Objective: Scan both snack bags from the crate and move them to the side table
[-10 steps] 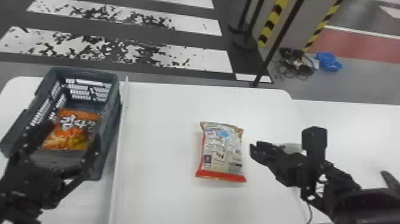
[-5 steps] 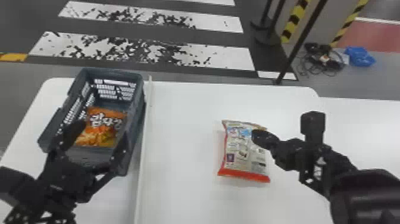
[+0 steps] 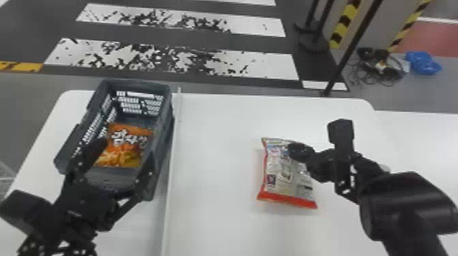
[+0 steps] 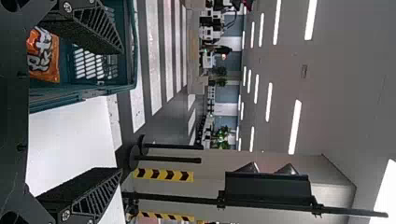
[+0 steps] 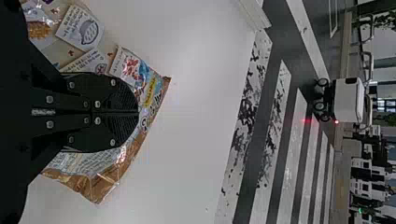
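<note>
**Red-edged bag (image 3: pixel 284 177) lay under right gripper (image 3: pixel 295 149), orange bag (image 3: pixel 127 143) in crate by left gripper (image 3: pixel 123 158)**

The red-edged bag lay flat on the table (image 3: pixel 218 136), its densely printed face up. The right gripper's tips were above its far right corner, so most of the bag spread from beneath them toward the robot and to their left. Its red edge was the end nearest the robot. The right fingers (image 5: pixel 119 95) were together, side by side over the bag; whether they touched it could not be told.

The orange bag was well to the right gripper's left, print up on the crate floor. It lay just ahead of the left gripper, whose fingers stood wide apart with nothing clamped between them. One tip was over the crate's left part, the other near its right wall. The crate (image 3: pixel 136 83) was dark, with slotted walls, and reached away from the left gripper.

Just right of the crate, a thin white strip (image 3: pixel 171 146) ran across the white surface, between the left gripper and the red-edged bag. To the right gripper's right was a second white top (image 3: pixel 422 146). Far ahead of both grippers, past the table, was floor with white stripes (image 3: pixel 265 66); ahead and to the right of the right gripper lay cables (image 3: pixel 381 69) and a blue bundle (image 3: pixel 422 63).
</note>
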### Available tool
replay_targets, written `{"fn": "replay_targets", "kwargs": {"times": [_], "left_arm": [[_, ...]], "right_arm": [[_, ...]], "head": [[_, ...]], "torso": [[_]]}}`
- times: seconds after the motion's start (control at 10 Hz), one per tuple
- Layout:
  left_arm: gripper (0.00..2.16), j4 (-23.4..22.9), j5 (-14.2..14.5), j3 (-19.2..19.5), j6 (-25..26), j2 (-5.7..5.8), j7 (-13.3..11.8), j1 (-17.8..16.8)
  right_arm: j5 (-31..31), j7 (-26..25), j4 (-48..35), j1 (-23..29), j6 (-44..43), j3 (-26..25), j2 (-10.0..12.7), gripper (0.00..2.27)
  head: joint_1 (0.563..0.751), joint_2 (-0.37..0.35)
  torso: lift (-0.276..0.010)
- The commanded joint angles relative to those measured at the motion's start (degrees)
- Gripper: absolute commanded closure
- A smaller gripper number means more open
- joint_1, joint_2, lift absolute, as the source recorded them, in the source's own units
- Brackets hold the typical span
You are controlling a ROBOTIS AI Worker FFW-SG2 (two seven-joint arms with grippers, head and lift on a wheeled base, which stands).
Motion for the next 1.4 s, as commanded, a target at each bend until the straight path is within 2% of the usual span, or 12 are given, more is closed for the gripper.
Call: {"fn": "replay_targets", "kwargs": {"times": [0.0, 0.2, 0.4, 0.6, 0.9, 1.1, 1.3], "left_arm": [[0.12, 0.1, 0.0, -0.1, 0.0, -0.05, 0.0, 0.0], [0.12, 0.1, 0.0, 0.0, 0.0, -0.05, 0.0, 0.0], [0.12, 0.1, 0.0, 0.0, 0.0, -0.05, -0.1, 0.0], [0.12, 0.1, 0.0, 0.1, 0.0, -0.05, 0.0, 0.1], [0.12, 0.2, 0.0, 0.1, -0.7, 0.04, -0.1, 0.2], [0.12, 0.4, 0.1, 0.1, -0.7, 0.04, -0.1, 0.1], [0.12, 0.4, 0.1, 0.0, -0.7, 0.13, -0.1, 0.2]], "right_arm": [[2.0, -0.3, 4.6, -1.8, -1.6, 1.3, 0.0, 2.25], [3.1, -0.4, 8.7, -1.8, -5.0, 2.7, 0.0, 2.25], [3.5, -0.4, 8.2, -1.1, -6.2, 3.2, 0.0, 2.25], [2.1, -0.4, -0.9, 1.4, -3.4, 0.4, 0.0, 2.25], [0.3, 0.6, -13.9, 9.2, 0.1, -1.4, -0.2, 2.25], [-0.9, 1.6, -17.0, 14.2, -0.6, -0.5, -0.3, 2.25], [-0.8, 1.8, -16.6, 15.0, -1.3, 1.0, -0.3, 2.25]], "head": [[0.695, -0.107], [0.695, -0.112], [0.695, -0.107], [0.695, -0.102], [0.695, -0.102], [0.695, -0.086], [0.695, -0.056]], "torso": [[-0.075], [-0.075], [-0.075], [-0.075], [-0.075], [-0.075], [-0.075]]}}
